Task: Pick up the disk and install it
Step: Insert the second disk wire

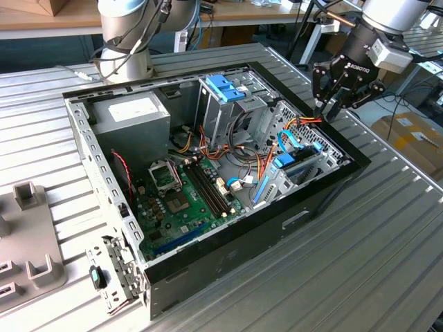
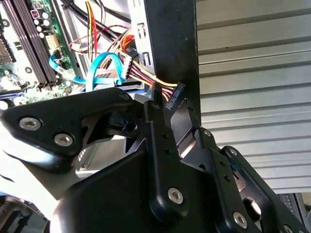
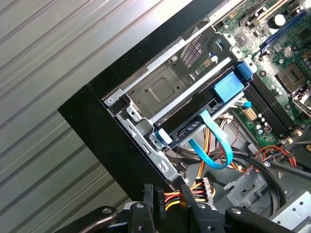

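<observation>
Above the computer case's (image 1: 325,197) corner at the exterior view's right, the gripper (image 1: 331,105) is held with fingers part open around the wire bundle's connector. The disk (image 3: 194,124) is seen seated in the drive bay (image 3: 160,92). Cables are best kept clear while seating is checked.

A robotics lab or workshop. An opened black desktop computer case (image 1: 228,173) lies on a ribbed aluminium bench (image 1: 387,242). Wooden worktables (image 1: 41,17) and cardboard boxes (image 1: 412,135) stand at twelve and three o'clock.
</observation>
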Action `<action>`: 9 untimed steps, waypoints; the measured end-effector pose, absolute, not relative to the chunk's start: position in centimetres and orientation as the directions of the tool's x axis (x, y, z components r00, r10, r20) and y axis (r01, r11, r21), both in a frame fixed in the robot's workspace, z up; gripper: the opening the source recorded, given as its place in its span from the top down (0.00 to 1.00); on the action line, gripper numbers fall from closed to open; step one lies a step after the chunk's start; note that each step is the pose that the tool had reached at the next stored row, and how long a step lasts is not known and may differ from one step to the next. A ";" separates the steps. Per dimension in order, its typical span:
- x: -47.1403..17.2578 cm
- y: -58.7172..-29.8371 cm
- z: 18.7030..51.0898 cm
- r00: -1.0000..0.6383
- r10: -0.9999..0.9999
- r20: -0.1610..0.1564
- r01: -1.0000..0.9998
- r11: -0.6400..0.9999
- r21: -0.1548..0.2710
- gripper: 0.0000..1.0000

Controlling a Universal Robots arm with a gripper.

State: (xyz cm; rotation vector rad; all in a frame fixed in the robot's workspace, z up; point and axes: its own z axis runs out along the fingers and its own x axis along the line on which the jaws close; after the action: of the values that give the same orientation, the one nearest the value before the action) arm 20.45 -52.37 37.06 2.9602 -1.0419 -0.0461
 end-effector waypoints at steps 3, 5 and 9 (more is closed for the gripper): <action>20.5 -52.3 36.9 0.781 -0.624 -0.027 -0.624 -0.781 0.013 0.64; 20.6 -52.3 36.8 0.781 -0.623 -0.027 -0.623 -0.782 0.013 0.64; 20.6 -52.3 36.8 0.782 -0.623 -0.027 -0.623 -0.782 0.013 0.64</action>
State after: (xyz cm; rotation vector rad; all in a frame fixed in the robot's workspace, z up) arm 20.57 -52.34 36.77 2.9622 -1.0356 -0.0461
